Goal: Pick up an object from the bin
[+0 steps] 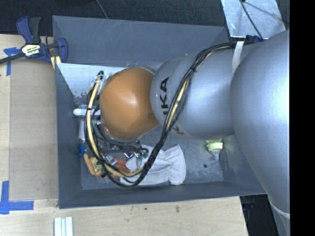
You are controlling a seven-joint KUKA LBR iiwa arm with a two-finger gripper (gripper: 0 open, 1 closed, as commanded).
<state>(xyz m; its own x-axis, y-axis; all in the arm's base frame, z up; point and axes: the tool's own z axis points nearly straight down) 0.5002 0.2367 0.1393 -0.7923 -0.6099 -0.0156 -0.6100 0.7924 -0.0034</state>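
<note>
Arm (206, 97) reaching into the bin (147, 38), wrist pointed down so that its orange cover (125, 102) faces the camera and hides most of the gripper (119, 151). Only dark hardware shows below the cover, and whether the gripper is released, clenched or grasping cannot be told. The gripper stands low over a heap (106, 161) of small things in the bin's near-left corner. The posture suggests a pick from this heap, but no thing can be seen in its hold, so the task's thing is judged to lie somewhere under or just beside the gripper. Nearest on the side away from the arm are an orange piece (93, 165) and a blue piece (81, 149), with a white tube (81, 112) farther up against the wall. Just beside the gripper, toward the arm, lies a crumpled white cloth (170, 166). Well apart on that same side is a yellow-green piece (214, 145). Cables (162, 141) loop from the arm round the gripper and hang over the heap and the cloth's edge. Likely obstructions are the crowded heap, the close corner walls and the cable loop.
</note>
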